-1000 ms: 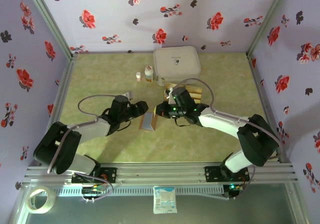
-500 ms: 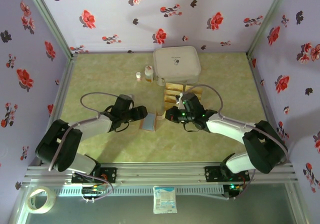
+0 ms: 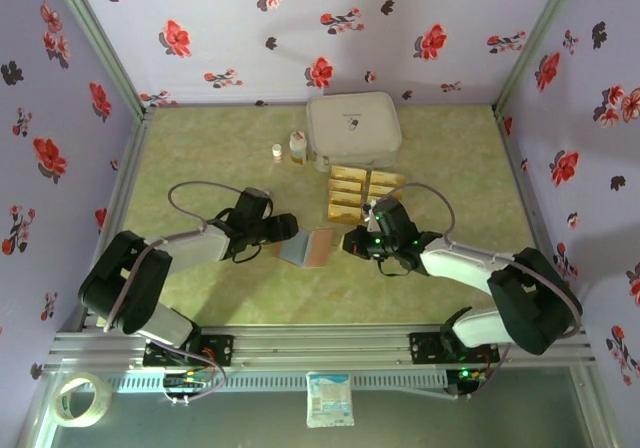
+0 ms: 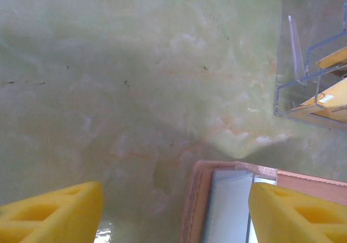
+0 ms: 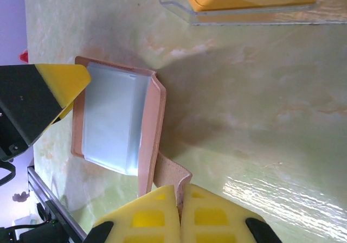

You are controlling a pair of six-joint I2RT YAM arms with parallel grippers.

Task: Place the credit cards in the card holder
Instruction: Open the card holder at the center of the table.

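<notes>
Left gripper [image 3: 286, 230] sits at the left edge of the card holder [image 3: 306, 249] with its jaws spread wide and nothing clamped. In the left wrist view the wallet's rim and pale lining just poke in between the yellow fingers [image 4: 54, 213].

Big change: a second ago the card holder had its cover flap raised between the two arms. Now it's lying opened out on the table [image 3: 200, 178], lining up, near the middle.

The right gripper [image 3: 350, 240] has backed off toward the near right and is squeezed shut. From its wrist cam it looks like it's pinching the wallet's little brown flap. That move also uncovered the credit cards [image 3: 358, 190], sitting in the clear rack [image 4: 287, 53] just far-right of the wallet.

My read: holder's open and pinned, no card in it yet, so a card pick comes next.

Room-wise, there's lots of bare table to the left and on the near side. The tight spot is between rack and wallet. The white zip case [image 3: 353, 128] and small bottles [image 3: 297, 148] sit well back by the far wall, out of the way.
</notes>
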